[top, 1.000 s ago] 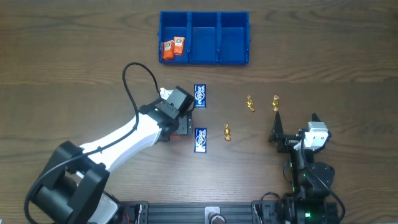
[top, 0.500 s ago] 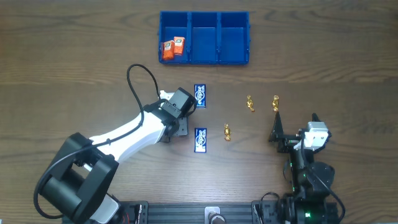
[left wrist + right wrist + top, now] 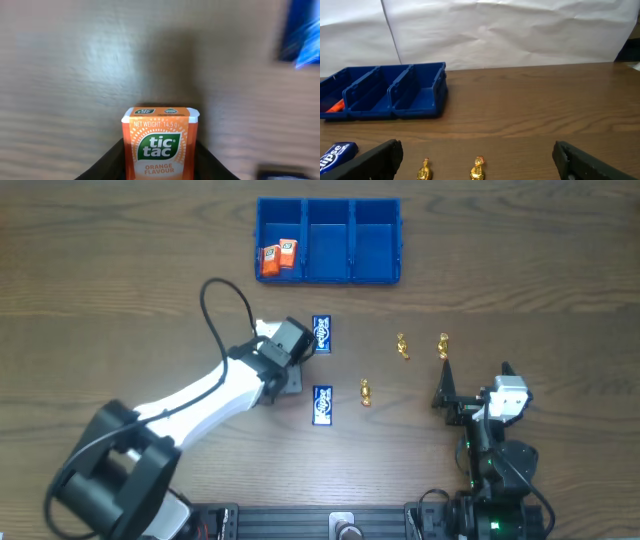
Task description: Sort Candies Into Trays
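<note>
Carriage of the orange mint box [image 3: 160, 142] to the blue tray [image 3: 329, 281] is the step in hand, I judge. The left gripper [image 3: 290, 382] has its fingers closed against the box's two sides and holds it flat, well short of the tray.

To do it well:
- Lift enough to clear the tray's near wall.
- Go to the end compartment on the left arm's side, where two like orange boxes [image 3: 278, 258] lie.
- Let go low, so the box does not tip into the next bin.
- Keep clear of the blue bar [image 3: 321, 334] lying between gripper and tray.

The right gripper [image 3: 474, 382] stands wide open and empty, far from the tray.

From above, the wrist covers the held box. Its lower half is cut off in the left wrist view, so the grip's depth is hard to judge, and it possibly hangs just off the table.
</note>
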`<action>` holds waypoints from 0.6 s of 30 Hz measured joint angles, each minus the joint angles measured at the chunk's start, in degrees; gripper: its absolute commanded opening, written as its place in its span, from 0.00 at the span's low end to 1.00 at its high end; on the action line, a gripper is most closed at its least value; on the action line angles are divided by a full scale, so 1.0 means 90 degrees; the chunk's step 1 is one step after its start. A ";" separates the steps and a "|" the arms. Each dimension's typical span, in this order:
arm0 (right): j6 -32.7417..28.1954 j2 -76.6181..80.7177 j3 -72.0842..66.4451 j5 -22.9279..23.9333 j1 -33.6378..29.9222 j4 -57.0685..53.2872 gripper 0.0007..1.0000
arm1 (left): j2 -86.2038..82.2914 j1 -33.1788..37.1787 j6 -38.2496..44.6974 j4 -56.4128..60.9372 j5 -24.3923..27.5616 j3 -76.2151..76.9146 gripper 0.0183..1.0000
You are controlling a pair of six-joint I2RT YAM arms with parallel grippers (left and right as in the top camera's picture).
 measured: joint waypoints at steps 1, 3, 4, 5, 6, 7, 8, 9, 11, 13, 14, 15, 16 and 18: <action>0.0002 0.0000 0.0000 0.0002 0.0000 0.0000 1.00 | -0.0138 0.0027 0.0090 -0.0175 -0.0097 0.0238 0.35; 0.0000 0.0000 0.0000 0.0002 0.0000 0.0002 1.00 | -0.0401 0.0104 0.0284 -0.0459 -0.0330 0.0886 0.34; 0.0000 0.0000 0.0000 0.0002 0.0000 0.0002 1.00 | -0.0498 0.0165 0.0413 -0.0631 -0.0466 0.1358 0.34; 0.0000 0.0002 0.0000 0.0002 0.0000 0.0005 1.00 | -0.0551 0.0223 0.0520 -0.0721 -0.0585 0.1749 0.33; 0.0002 0.0000 0.0000 0.0000 0.0000 0.0000 1.00 | -0.0566 0.0301 0.0687 -0.0872 -0.0736 0.2346 0.33; 0.0000 0.0002 0.0000 0.0000 0.0000 0.0000 1.00 | -0.0561 0.0389 0.0862 -0.0930 -0.0869 0.2902 0.33; 0.0002 0.0002 0.0000 0.0000 0.0000 -0.0002 1.00 | -0.0512 0.0493 0.1047 -0.1052 -0.0979 0.3453 0.34; 0.0002 0.0000 0.0000 0.0000 0.0000 0.0002 1.00 | -0.0420 0.0597 0.1229 -0.1171 -0.1069 0.3995 0.34; 0.0002 0.0000 0.0000 0.0002 0.0000 -0.0002 1.00 | -0.0158 0.0784 0.1452 -0.1314 -0.1185 0.4828 0.35; 0.0002 0.0002 0.0000 0.0002 0.0000 0.0000 1.00 | 0.0372 0.1052 0.1753 -0.1418 -0.1263 0.5795 0.35; 0.0000 0.0000 0.0000 0.0002 0.0000 0.0005 1.00 | 0.0678 0.1166 0.1880 -0.1503 -0.1265 0.6159 0.36; 0.0000 0.0002 0.0000 0.0002 0.0000 0.0002 1.00 | 0.1015 0.1256 0.1974 -0.1494 -0.1253 0.6496 0.36; 0.0000 0.0002 0.0000 0.0002 0.0000 0.0000 1.00 | 0.1287 0.1319 0.2038 -0.1467 -0.1229 0.6693 0.36; 0.0000 0.0000 0.0000 0.0002 0.0000 0.0000 1.00 | 0.1906 0.1450 0.2147 -0.1477 -0.1144 0.6958 0.38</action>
